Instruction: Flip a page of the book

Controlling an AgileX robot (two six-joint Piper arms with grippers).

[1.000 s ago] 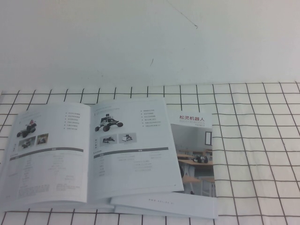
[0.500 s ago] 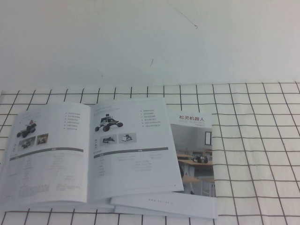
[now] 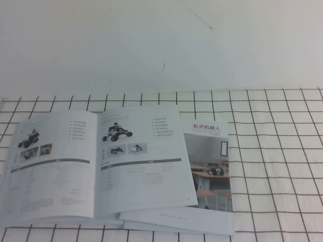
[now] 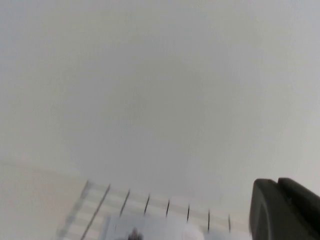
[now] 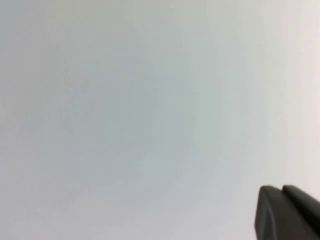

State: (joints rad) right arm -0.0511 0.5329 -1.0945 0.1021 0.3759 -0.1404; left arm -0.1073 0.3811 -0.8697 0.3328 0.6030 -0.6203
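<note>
Nearest the robot, the book (image 3: 96, 166) lies open and flat on the checked cloth (image 3: 272, 166), overlapping a second booklet (image 3: 209, 166). The page (image 3: 141, 161) with the rover photo lies unturned; the task looks unstarted. Left gripper (image 4: 285, 210) and right gripper (image 5: 287, 212) hang clear; both are closed.

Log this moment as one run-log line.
book open, flat | page not lifted | left claw off book | right claw off book | arms absent from high view

book (image 3: 96, 166) open | page (image 3: 141, 159) flat | atop booklet (image 3: 212, 166)
</note>
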